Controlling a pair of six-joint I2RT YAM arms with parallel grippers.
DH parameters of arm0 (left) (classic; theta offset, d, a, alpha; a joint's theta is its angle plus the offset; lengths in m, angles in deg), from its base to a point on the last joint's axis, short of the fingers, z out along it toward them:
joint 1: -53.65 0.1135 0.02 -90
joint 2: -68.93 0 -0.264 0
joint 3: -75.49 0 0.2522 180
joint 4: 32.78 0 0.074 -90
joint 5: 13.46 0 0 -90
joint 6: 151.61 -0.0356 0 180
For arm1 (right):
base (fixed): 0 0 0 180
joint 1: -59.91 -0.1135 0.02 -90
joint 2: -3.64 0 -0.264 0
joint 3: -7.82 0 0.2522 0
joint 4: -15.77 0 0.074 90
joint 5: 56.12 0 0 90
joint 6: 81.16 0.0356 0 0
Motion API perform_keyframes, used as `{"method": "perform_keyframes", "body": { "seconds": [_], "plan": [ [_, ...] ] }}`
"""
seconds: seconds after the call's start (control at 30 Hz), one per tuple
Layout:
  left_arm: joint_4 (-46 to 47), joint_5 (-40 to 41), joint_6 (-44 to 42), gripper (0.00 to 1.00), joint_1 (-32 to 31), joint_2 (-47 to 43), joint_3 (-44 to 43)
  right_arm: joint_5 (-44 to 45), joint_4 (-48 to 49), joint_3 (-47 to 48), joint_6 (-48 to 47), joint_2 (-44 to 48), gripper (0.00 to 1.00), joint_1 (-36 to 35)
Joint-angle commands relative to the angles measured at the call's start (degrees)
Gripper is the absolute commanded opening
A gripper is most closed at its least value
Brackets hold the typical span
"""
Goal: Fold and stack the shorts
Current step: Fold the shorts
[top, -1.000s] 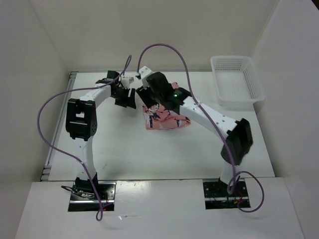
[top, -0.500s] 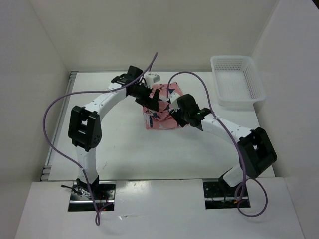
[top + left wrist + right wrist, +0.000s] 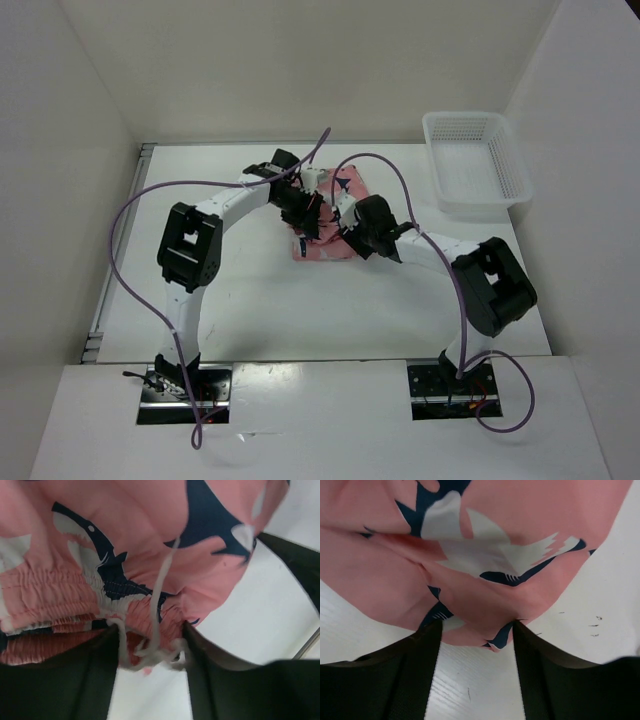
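One pair of shorts (image 3: pixel 318 248) (bunched up)

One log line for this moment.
shorts: lying bunched | left gripper: at waistband | right gripper: at shorts' edge | basket: empty

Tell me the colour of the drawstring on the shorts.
White. The drawstring against the salmon-pink shorts shows best in the left wrist view.

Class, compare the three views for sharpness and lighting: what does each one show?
Top external: evenly lit, sharp, only faint shadows. Left wrist: shorts slightly soft, left fingers underexposed black. Right wrist: print crisper, right fingers likewise dark.
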Motion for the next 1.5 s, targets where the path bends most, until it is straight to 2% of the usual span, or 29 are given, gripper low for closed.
{"method": "perform_keyframes", "body": {
  "seconds": [0.0,0.07,0.1,0.17,0.2,0.23,0.37,0.57,0.63,0.7,0.8,0.9,0.93,1.03,1.07,1.1,1.13,1.17,1.2,1.23,1.27,1.37,1.47],
  "plan": [
    [0.8,0.3,-0.6,0.50,-0.2,2.6,-3.1,-1.2,4.9,-0.5,-2.9,-1.6,0.60,1.1],
    [0.8,0.3,-0.6,0.40,-0.2,3.3,-3.9,-1.2,5.6,-0.5,-2.9,-2.2,0.50,1.6],
    [0.2,0.3,-0.6,0.29,-0.2,3.3,-3.9,-1.2,5.6,-0.5,-2.9,-2.2,0.35,1.6],
    [0.2,0.3,-0.6,0.15,0.6,1.7,-2.7,-0.7,6.2,-1.2,-3.5,-2.2,0.17,1.6],
    [0.2,0.3,-0.6,0.09,2.0,0.1,-1.4,-0.7,6.2,-1.2,-4.1,-2.2,0.03,2.1],
    [-0.4,0.3,-0.6,0.00,2.8,-0.8,-0.9,-0.7,5.7,-1.2,-4.1,-0.9,0.00,2.1],
    [-3.6,0.3,-0.6,0.00,5.5,-4.7,-0.2,-1.2,2.6,-1.7,-4.7,1.2,0.00,2.7],
    [-10.5,-0.2,-0.6,0.01,6.1,-8.7,-2.6,-6.6,-4.7,-0.5,-7.1,4.1,0.00,2.7],
    [-11.3,1.1,-0.6,0.04,6.1,-8.7,-0.9,-8.7,-6.6,-0.5,-7.6,4.1,0.00,2.7],
    [-11.3,2.4,-0.6,0.07,6.1,-8.7,5.1,-10.0,-8.6,-0.5,-8.1,4.6,0.00,2.1],
    [-8.1,3.7,-0.6,0.17,6.1,-7.1,11.8,-12.8,-11.1,-1.7,-9.4,5.1,0.00,-0.2],
    [-7.4,4.4,-0.6,0.24,6.1,-5.7,13.5,-14.7,-14.6,-1.7,-11.9,5.9,0.00,-1.7],
    [-7.4,4.4,-0.6,0.24,6.1,-6.5,13.5,-15.2,-15.5,-1.7,-12.6,6.5,0.00,-1.7],
    [-8.5,4.4,-0.6,0.33,6.1,-9.6,13.5,-16.8,-19.4,-1.7,-15.1,7.9,0.00,-2.2],
    [-9.6,4.4,-0.6,0.39,6.1,-10.4,11.6,-17.4,-20.2,-1.7,-15.1,8.5,0.10,-2.2],
    [-12.8,3.3,-0.6,0.56,6.1,-11.8,10.6,-17.4,-21.6,-1.7,-15.8,10.0,0.25,-2.2],
    [-14.4,2.5,-0.6,0.61,6.1,-12.7,9.5,-18.6,-22.5,-1.7,-16.7,10.8,0.60,-2.2],
    [-17.2,0.8,-0.6,0.66,6.1,-13.5,7.0,-19.2,-23.4,-1.2,-18.0,12.1,0.68,-2.2],
    [-18.4,-0.1,-0.6,0.69,6.8,-15.0,5.5,-19.8,-25.0,-1.2,-18.0,15.0,0.73,-2.2],
    [-19.0,-0.8,-0.6,0.77,7.8,-15.6,4.0,-21.3,-25.0,0.2,-18.0,16.6,0.75,-2.2],
    [-19.0,-1.8,-0.6,0.81,8.5,-15.6,2.4,-22.4,-25.9,0.9,-18.0,18.4,0.75,-2.2],
    [-15.2,-3.0,-0.6,0.88,11.5,-15.4,-3.2,-24.6,-25.9,1.9,-16.1,23.6,0.73,-1.0],
    [-11.2,0.8,-0.6,0.88,12.1,-10.5,-6.2,-23.6,-22.1,0.8,-13.2,21.8,0.69,-1.0]
  ]
}}
